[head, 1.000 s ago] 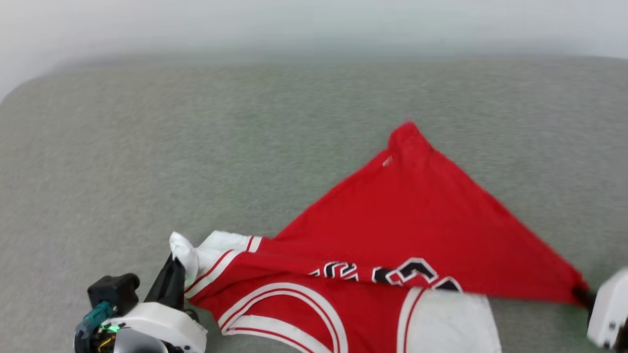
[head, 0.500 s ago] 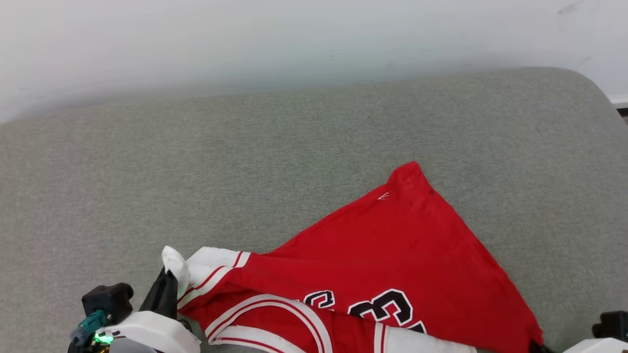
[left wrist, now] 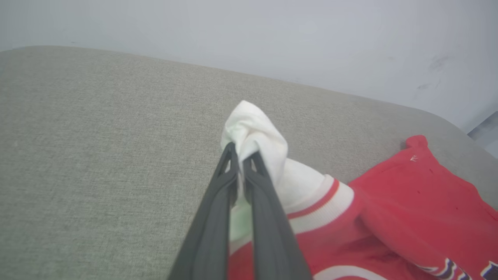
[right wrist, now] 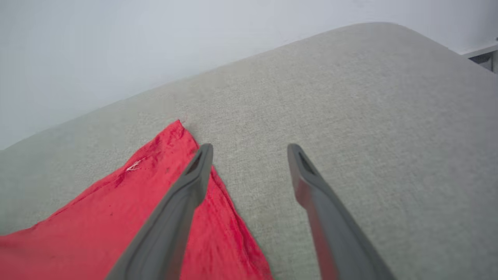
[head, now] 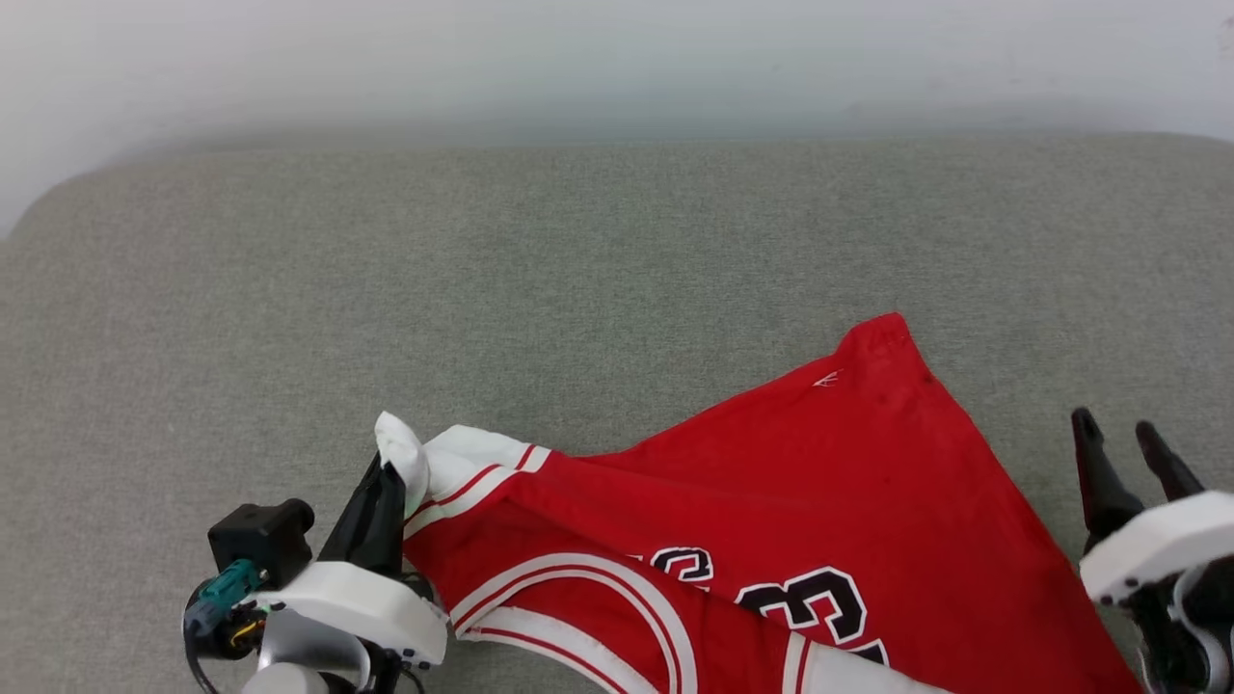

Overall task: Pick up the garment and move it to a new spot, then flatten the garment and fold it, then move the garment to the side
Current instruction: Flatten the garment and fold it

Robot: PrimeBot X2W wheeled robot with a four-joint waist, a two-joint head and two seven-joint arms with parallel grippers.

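While the garment [head: 819,482] is lying spread over the near right part of a wide grey-green padded surface [head: 578,289], its white corner [left wrist: 253,124] is being pinched and raised a little by the left gripper [head: 390,474]. A pale wall [head: 578,58] is being seen behind the surface's far edge. The garment is being laid out as a rough red triangle, with one point [head: 882,328] reaching away from the robot and its near part running off the bottom of the head view. The left gripper's fingers are being pressed together on the bunched white cloth, which is being pushed up past their tips. The right gripper [head: 1115,424] is being held with its fingers spread apart, just beside the garment's right edge, and bare surface is being seen between them.

Black white-outlined numerals [head: 810,598] and curved red-and-white trim [head: 578,564] are being shown by the head view at the garment's near side. The pinch is being shown close up by the left wrist view, where the white cloth is being seen folded over the fingertips. In the right wrist view, the finger at that view's left is being shown over the red edge; whether it is touching the cloth cannot be told. A small white mark [head: 826,380] is being seen near the far point.
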